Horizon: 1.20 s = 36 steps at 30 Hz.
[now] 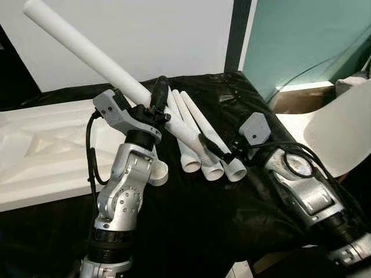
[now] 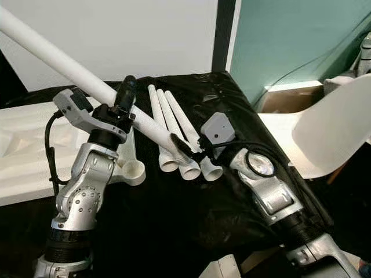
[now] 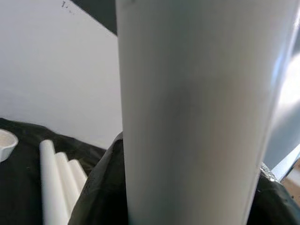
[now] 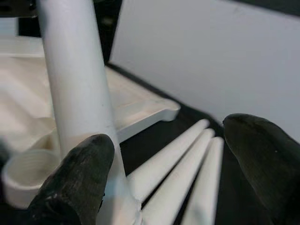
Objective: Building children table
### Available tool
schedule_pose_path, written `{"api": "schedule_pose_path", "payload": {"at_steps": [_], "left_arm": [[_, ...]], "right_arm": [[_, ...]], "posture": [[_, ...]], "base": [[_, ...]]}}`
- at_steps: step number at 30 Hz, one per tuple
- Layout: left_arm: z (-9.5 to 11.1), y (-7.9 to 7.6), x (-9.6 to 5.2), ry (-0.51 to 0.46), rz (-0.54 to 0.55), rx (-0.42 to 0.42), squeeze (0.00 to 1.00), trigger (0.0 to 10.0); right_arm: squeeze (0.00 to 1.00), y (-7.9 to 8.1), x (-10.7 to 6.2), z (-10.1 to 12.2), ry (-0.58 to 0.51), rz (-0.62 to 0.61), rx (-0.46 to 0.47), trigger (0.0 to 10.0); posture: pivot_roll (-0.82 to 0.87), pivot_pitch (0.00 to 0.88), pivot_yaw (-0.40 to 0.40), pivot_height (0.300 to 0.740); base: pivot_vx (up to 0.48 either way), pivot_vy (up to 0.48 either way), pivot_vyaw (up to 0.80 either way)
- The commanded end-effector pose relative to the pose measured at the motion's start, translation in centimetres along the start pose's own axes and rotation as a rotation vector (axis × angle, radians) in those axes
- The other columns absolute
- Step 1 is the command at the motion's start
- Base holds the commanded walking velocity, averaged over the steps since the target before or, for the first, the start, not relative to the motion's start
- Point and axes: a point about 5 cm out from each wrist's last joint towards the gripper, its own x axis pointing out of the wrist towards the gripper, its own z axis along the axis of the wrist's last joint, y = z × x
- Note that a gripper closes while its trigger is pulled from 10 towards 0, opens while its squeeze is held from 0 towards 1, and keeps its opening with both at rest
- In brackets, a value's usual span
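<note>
White plastic table leg (image 1: 87, 49) is pinched in your left gripper (image 1: 155, 99), raised slanting far-left so its low end clears three spare legs (image 1: 200, 136) on the black cloth (image 1: 197, 226). Right gripper (image 1: 215, 149), fingers spread, waits there; tabletop (image 1: 40, 156) lies left.
</note>
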Motion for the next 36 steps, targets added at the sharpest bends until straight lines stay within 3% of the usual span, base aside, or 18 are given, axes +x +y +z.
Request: {"api": "schedule_pose_path", "payload": {"at_steps": [1, 12, 15, 18, 22, 23, 30, 36], "left_arm": [[0.4, -6.1, -0.2, -0.035, -0.521, -0.093, 0.00, 0.0], [0.0, -6.5, -0.5, -0.013, -0.538, -0.084, 0.00, 0.0], [-0.2, -6.1, -0.5, -0.003, -0.520, -0.040, 0.00, 0.0], [-0.8, -6.2, -0.6, 0.024, -0.524, 0.034, 0.00, 0.0], [-0.9, -6.2, -0.7, 0.028, -0.526, 0.044, 0.00, 0.0], [-1.0, -6.4, -0.7, 0.034, -0.534, 0.047, 0.00, 0.0], [-1.1, -6.9, -0.5, 0.037, -0.559, 0.029, 0.00, 0.0], [-1.3, -7.4, -0.4, 0.043, -0.596, 0.019, 0.00, 0.0]], "right_arm": [[0.00, 4.8, 1.3, -0.7, 0.026, 0.267, 0.075, 10.0], [0.00, 4.3, 1.6, -0.5, 0.029, 0.369, 0.155, 10.0], [0.00, 3.6, 1.2, 0.1, 0.021, 0.383, 0.169, 10.0], [0.00, 1.7, -0.3, 0.8, 0.042, 0.328, 0.159, 10.0], [0.00, 1.3, -0.6, 0.9, 0.047, 0.317, 0.156, 10.0], [0.00, 0.6, -1.5, 1.5, 0.048, 0.308, 0.170, 10.0], [0.00, 0.3, -1.6, 1.3, 0.056, 0.301, 0.170, 10.0], [0.00, 0.8, -0.4, 1.1, 0.062, 0.311, 0.138, 10.0]], "posture": [[0.02, 0.000, 0.007, 0.740], [0.03, 0.000, 0.004, 0.740], [0.03, 0.000, 0.005, 0.740], [0.02, 0.000, 0.006, 0.740], [0.02, 0.000, 0.006, 0.740], [-0.01, 0.000, 0.013, 0.740], [-0.03, 0.000, 0.018, 0.740], [-0.04, 0.000, 0.013, 0.740]], "base": [[0.000, 0.000, 0.00], [0.000, 0.000, 0.00], [0.000, 0.000, 0.00], [0.000, 0.000, 0.00], [0.000, 0.000, 0.00], [0.000, 0.000, 0.00], [0.000, 0.000, 0.00], [0.000, 0.000, 0.00]]}}
